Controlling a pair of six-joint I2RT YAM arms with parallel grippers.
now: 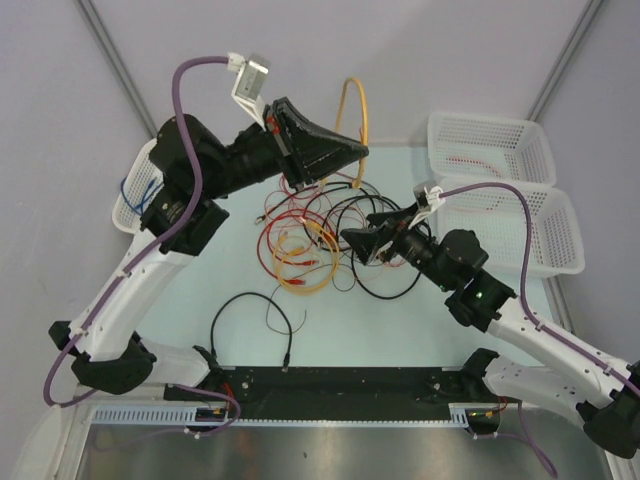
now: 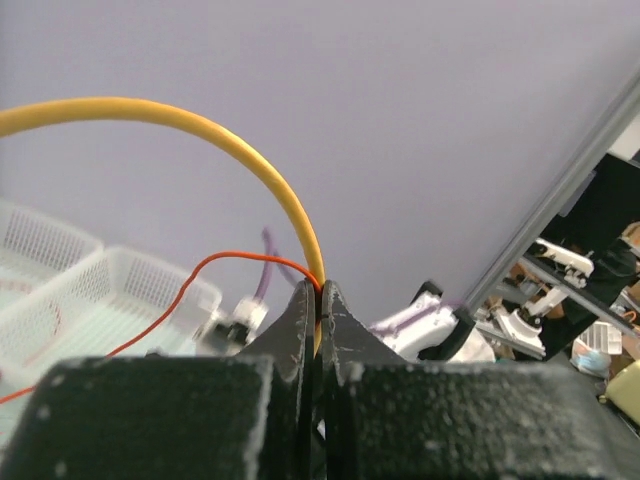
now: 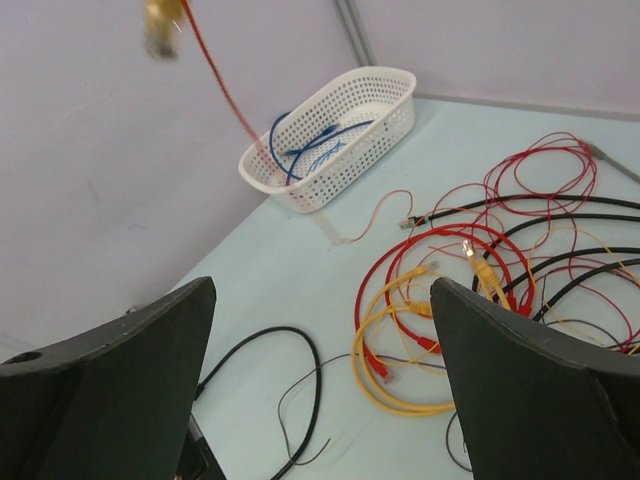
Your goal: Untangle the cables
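Note:
The cables (image 1: 318, 235) lie in a tangle of red, yellow and black loops mid-table. My left gripper (image 1: 360, 150) is raised over the far side of the tangle. In the left wrist view it (image 2: 320, 292) is shut on a thick yellow cable (image 2: 240, 150) and a thin red wire (image 2: 200, 268). The yellow cable (image 1: 350, 100) arches up from it. My right gripper (image 1: 362, 238) hovers at the tangle's right side. In the right wrist view it (image 3: 320, 285) is open and empty above yellow loops (image 3: 400, 400), red loops (image 3: 440, 235) and black cables (image 3: 560, 215).
A separate black cable (image 1: 250, 310) loops near the front edge; it also shows in the right wrist view (image 3: 315, 370). A white basket (image 1: 135, 205) with blue wire stands left, also in the right wrist view (image 3: 385, 85). Two white baskets (image 1: 492, 145) (image 1: 560, 235) stand right.

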